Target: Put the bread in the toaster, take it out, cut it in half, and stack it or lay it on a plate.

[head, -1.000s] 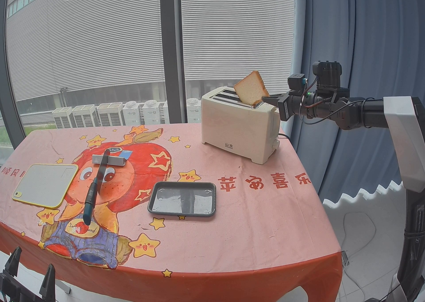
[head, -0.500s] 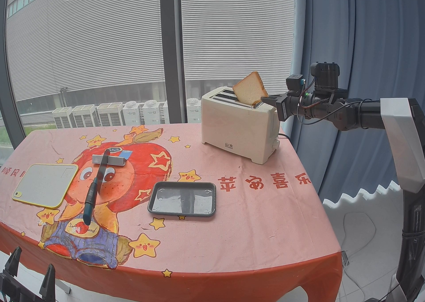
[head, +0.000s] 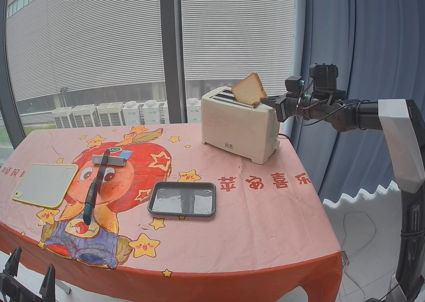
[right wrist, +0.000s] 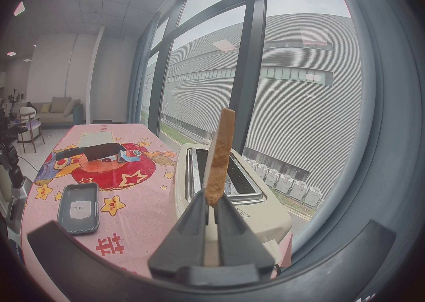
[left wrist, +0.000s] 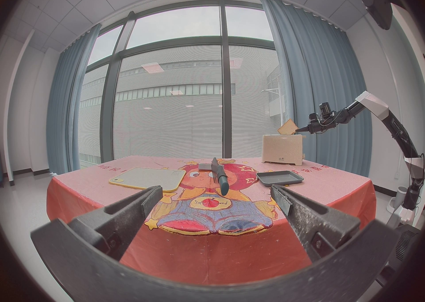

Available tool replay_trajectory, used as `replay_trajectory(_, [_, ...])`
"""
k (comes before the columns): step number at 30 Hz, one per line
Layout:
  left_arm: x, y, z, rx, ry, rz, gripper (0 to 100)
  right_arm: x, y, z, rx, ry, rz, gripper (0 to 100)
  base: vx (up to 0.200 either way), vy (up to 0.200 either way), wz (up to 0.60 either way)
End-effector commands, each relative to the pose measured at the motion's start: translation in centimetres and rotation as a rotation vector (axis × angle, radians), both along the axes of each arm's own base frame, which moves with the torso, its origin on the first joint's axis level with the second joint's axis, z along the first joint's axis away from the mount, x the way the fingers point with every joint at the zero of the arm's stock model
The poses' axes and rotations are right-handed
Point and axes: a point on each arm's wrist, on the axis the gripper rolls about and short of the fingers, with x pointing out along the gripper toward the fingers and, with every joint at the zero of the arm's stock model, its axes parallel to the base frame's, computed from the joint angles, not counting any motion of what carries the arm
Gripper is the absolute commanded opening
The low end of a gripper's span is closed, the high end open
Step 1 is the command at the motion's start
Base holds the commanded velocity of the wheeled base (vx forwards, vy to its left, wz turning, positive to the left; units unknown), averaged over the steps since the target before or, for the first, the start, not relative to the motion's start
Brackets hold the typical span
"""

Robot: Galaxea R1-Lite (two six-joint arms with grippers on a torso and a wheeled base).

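A slice of bread (head: 249, 90) (right wrist: 219, 156) hangs tilted just above the slots of the cream toaster (head: 239, 123) (right wrist: 230, 192) at the table's far right. My right gripper (head: 264, 101) (right wrist: 210, 210) is shut on the slice's lower corner, reaching in from the right. A dark rectangular plate (head: 182, 199) (right wrist: 79, 208) lies near the table's middle. A knife (head: 94, 187) (left wrist: 219, 173) with a dark handle lies on the cloth, left of the plate. My left gripper (left wrist: 212, 201) is open, low in front of the table's near edge, with nothing between its fingers.
A pale cutting board (head: 45, 184) with a yellow rim lies at the table's left. A small grey block (head: 109, 160) sits under the knife's blade end. Windows stand behind the table, and a blue curtain (head: 354, 50) hangs to the right.
My right gripper has shifted the bread slightly left and a little lower, closer over the toaster's slots. Nothing else has moved.
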Motion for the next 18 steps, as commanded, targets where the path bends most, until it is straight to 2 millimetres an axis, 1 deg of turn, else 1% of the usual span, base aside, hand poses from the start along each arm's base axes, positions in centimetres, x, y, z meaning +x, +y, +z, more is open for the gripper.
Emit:
replay_trajectory(1, [0.03,0.00,-0.52,0.001,0.005,0.000,100,0.01,0.15,0.00,0.000,-0.002,0.003,100,0.000,0.000,0.00])
replay_trajectory(11, [0.03,0.00,-0.52,0.001,0.005,0.000,100,-0.11,0.43,-0.27,0.000,0.009,0.009,100,0.000,0.000,0.00])
replay_trajectory(18, [0.03,0.00,-0.52,0.001,0.005,0.000,100,-0.40,0.35,0.57,0.013,0.001,0.006,100,0.000,0.000,0.00])
